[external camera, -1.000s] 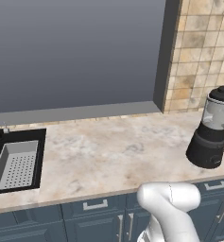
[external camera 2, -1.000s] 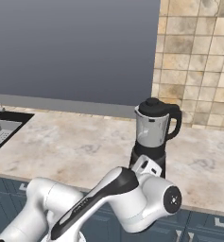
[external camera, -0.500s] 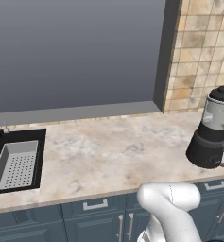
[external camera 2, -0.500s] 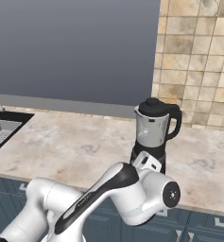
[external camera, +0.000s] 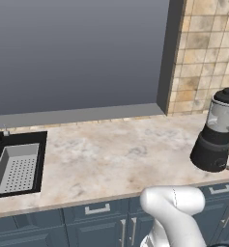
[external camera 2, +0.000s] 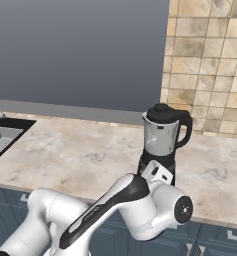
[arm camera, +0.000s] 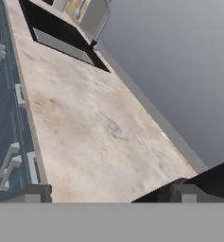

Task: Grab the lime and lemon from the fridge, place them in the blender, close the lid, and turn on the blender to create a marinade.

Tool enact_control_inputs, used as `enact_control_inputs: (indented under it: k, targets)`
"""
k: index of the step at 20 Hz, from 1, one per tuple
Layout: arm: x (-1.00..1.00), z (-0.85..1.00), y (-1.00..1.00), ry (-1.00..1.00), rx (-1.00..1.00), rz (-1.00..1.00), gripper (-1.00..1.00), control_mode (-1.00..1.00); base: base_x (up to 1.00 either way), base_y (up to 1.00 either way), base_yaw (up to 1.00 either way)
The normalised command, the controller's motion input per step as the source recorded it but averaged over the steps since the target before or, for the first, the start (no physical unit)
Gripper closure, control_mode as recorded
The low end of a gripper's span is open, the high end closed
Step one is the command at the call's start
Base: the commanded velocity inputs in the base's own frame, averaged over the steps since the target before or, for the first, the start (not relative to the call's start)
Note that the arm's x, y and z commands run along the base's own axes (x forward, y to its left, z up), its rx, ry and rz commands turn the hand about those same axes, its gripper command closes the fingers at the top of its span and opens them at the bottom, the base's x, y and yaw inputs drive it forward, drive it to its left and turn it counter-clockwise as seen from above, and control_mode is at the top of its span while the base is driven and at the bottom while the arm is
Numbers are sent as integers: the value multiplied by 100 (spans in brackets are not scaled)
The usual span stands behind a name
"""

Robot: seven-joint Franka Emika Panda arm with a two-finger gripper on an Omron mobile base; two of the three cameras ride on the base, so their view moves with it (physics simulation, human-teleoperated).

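Note:
The blender stands on the counter by the tiled wall, with its black base, clear jar and the black lid on top; in the left base view the blender is at the far right. What the jar holds I cannot make out. My hand is low in front of the blender base, behind my own elbow. In the hand view my gripper is open, its fingertips wide apart with nothing between them, and the dark blender base lies at the lower right. The lime, the lemon and the fridge are out of view.
A marbled counter runs left to a black sink with a grey basket and a faucet. A grey window recess is behind it and a tiled wall stands behind the blender. Blue cabinet fronts lie below the counter edge.
My arm has shifted slightly near the blender base. The blender, its lid and the counter stand as before.

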Motion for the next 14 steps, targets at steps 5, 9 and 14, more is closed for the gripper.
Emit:
enact_control_inputs:
  k: [5,9,14]
  targets:
    - [-31,-11,-13,-6,0,0,-100,-100,0,0,0]
    - [-2,-23,-3,0,0,0,-100,-100,0,0,0]
    - [2,-11,0,0,0,0,-100,-100,0,0,0]
